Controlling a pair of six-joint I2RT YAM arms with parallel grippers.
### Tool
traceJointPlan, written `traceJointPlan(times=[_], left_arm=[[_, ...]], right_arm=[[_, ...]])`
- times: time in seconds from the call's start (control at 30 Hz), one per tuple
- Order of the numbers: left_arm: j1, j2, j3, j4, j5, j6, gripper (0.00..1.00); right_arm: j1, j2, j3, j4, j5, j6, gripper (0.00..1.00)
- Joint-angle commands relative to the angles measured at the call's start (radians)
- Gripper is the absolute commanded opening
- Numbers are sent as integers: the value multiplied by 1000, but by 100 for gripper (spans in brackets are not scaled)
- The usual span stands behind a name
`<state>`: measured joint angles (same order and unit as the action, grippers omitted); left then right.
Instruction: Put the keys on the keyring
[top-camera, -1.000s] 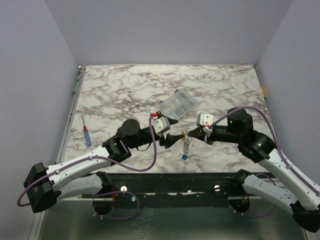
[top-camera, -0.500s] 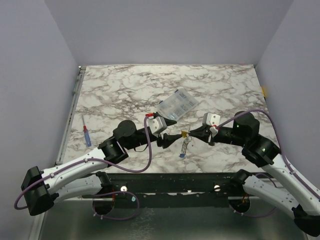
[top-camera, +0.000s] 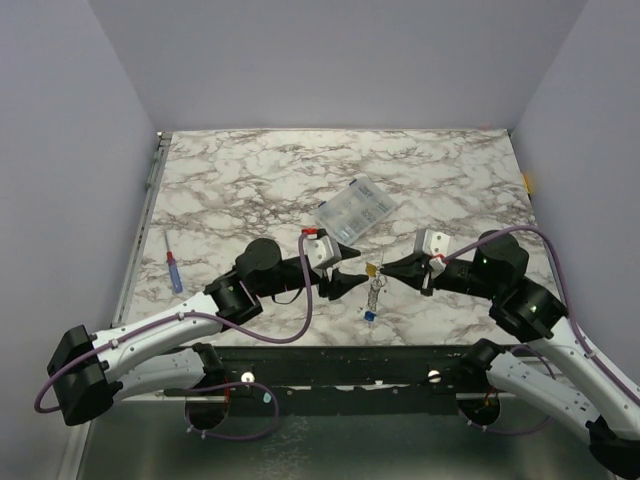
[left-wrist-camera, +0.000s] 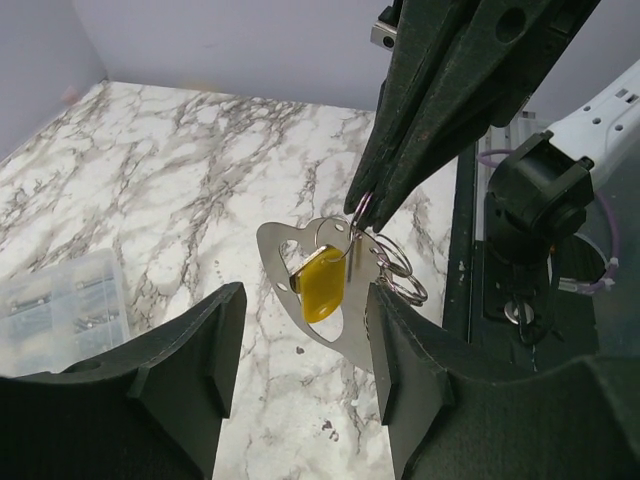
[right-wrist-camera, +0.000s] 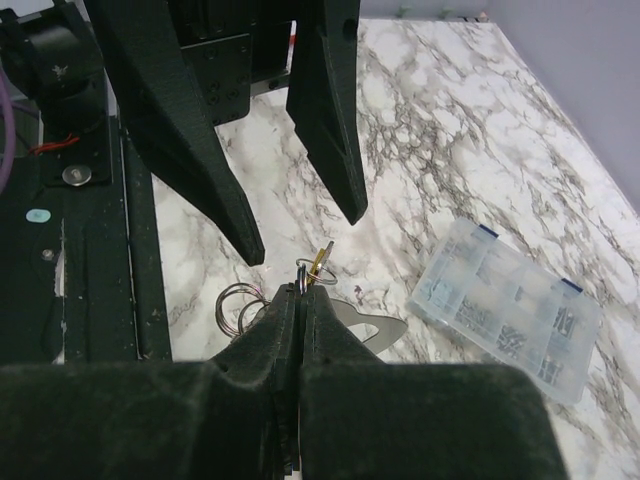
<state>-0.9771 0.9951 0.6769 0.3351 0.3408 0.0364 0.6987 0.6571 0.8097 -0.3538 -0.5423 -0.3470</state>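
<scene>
My right gripper (top-camera: 386, 268) (right-wrist-camera: 302, 288) is shut on a thin silvery keyring (right-wrist-camera: 312, 276) and holds it above the table. The yellow key (top-camera: 372, 268) (left-wrist-camera: 322, 285) (right-wrist-camera: 324, 262) hangs at the pinched ring. Further rings (left-wrist-camera: 400, 276) (right-wrist-camera: 238, 302) and a flat silver metal fob (left-wrist-camera: 345, 335) (right-wrist-camera: 378, 326) dangle below. The blue key (top-camera: 369, 315) hangs at the bottom of the bundle. My left gripper (top-camera: 347, 279) (left-wrist-camera: 300, 355) is open. Its fingers (left-wrist-camera: 195, 365) straddle the fob and the yellow key; its right finger is close to the fob's edge.
A clear compartment box (top-camera: 355, 208) (right-wrist-camera: 512, 308) lies on the marble table (top-camera: 240, 180) just behind the grippers. A blue-and-red-handled screwdriver (top-camera: 174, 270) lies near the table's left edge. The black base rail (top-camera: 340, 362) runs along the near edge.
My right arm has risen a little while still holding the ring. My left gripper pulled back a little, then returned around the hanging bundle.
</scene>
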Motion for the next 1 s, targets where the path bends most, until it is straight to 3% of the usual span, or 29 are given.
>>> traceJointPlan(times=[0.0,0.27,0.63,0.8,0.97], left_arm=[[-2,12,18,31,28,-9,55],[-2,7,-3,85,-13,28,50],[-1,-9,-17,92,106,128,48],[-2,5,-17,91,121,153,45],[-3,39,-3,91,132,161,35]], right_arm=[[5,-17,4,43,4,11,1],[4,-11,22,26,-46,11,0],[5,-2,41,29,-76,7,1],[5,-2,48,23,-86,5,1],[5,-4,48,24,-94,6,1]])
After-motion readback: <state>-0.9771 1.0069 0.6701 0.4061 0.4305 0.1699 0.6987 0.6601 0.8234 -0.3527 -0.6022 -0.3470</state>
